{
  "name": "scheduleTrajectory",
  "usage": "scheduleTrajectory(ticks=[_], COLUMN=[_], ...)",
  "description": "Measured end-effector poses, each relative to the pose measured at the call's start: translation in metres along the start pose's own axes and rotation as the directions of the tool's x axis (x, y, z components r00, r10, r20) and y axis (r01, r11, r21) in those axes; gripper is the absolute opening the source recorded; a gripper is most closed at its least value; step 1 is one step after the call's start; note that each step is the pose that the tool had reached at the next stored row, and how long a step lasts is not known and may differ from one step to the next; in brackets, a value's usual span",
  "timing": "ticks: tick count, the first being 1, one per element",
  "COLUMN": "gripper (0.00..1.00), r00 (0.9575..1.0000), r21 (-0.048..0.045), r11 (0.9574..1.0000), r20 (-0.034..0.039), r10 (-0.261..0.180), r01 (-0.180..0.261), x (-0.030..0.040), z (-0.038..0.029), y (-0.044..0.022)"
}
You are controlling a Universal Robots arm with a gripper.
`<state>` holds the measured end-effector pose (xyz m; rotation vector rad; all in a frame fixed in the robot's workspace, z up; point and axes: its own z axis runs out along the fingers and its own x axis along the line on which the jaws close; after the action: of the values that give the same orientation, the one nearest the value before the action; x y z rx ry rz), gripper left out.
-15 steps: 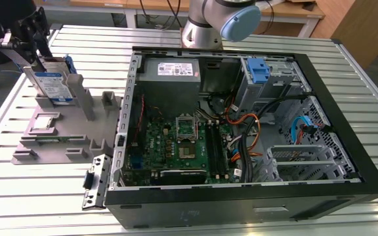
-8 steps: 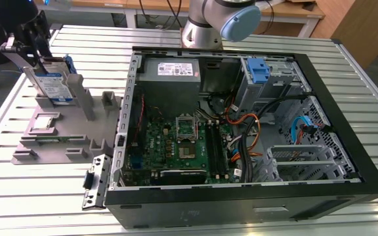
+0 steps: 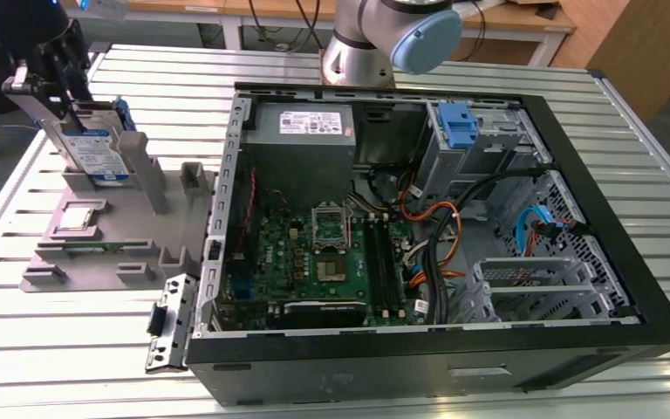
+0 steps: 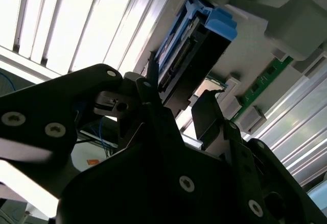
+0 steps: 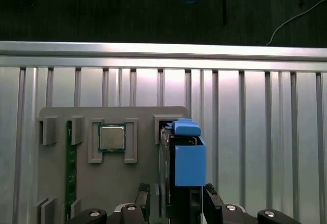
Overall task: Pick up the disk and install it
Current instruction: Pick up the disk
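In the exterior view the picture's edge cuts off the gripper (image 3: 67,109), which hides the upper part of the disk (image 3: 93,155). In the second wrist view the gripper's dark body covers the disk's near end, so contact there cannot be told.

The robot's arm (image 3: 352,48) is a fat, round tube of shiny silver-grey metal. Right next to it sits a smooth, round, light blue plastic cap (image 3: 426,37), like a lid on a jar. Far from that cap, toward the exterior view's left, is the black, blocky metal gripper (image 3: 85,122). In both wrist views its dark plates look thick and flat, with slanted edges. Small, round, silver screws (image 4: 54,129) dot those plates, each with a little hole in the middle.
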<state>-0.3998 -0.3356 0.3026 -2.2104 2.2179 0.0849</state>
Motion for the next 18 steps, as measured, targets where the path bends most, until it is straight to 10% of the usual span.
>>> scheduleTrajectory(ticks=[18], gripper=[0.53], r00=[1.0000], r21=[-0.0003], r11=[1.0000], r20=[0.0001], r10=[0.000], r01=[0.000], x=[-0.0018], z=[0.0030], y=[-0.0001])
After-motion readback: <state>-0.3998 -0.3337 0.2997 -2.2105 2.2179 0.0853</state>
